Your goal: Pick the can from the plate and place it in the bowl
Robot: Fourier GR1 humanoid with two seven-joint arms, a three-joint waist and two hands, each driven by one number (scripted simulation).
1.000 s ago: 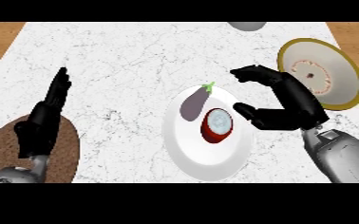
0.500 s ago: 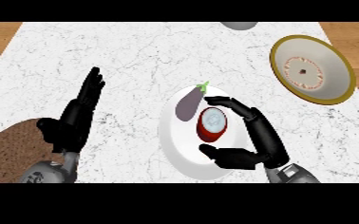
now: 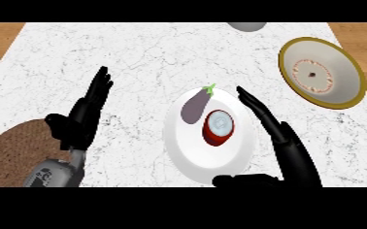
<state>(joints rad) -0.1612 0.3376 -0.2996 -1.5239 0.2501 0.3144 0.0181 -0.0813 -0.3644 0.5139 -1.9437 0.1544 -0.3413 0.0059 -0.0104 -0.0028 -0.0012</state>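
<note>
Head view, contents of the marble counter (image 3: 143, 53), listed from my own position.

Item: white plate (image 3: 215, 165), set near the middle of the counter toward the lower edge. Its right rim is partly covered by my right hand.

Item: can (image 3: 219, 127), red-sided with a pale lid, upright on the plate, right of centre. Nothing touches it.

Item: eggplant (image 3: 195, 106), purple with a green stem, lying on the upper left of the plate, just beside the can; I cannot tell whether the two touch.

Item: bowl (image 3: 320, 73), tan-rimmed with a pale inside and a reddish ring at its middle, at the right of the counter, well apart from the plate.

Item: grey round object (image 3: 247, 26) at the top edge, cut off so that only its lower part shows; I cannot make out what it is.

Item: brown round mat (image 3: 22, 150) at the lower left corner, partly cut off and partly hidden by my left forearm.

Item: my right hand (image 3: 283, 143), fingers straight and spread from the thumb, standing just right of the can with the thumb below the plate's lower rim. It holds nothing. The wrist is cut off at the bottom.

Item: my left hand (image 3: 82, 116), open, fingers straight and pointing up, resting at the left of the counter, well apart from the plate.
</note>
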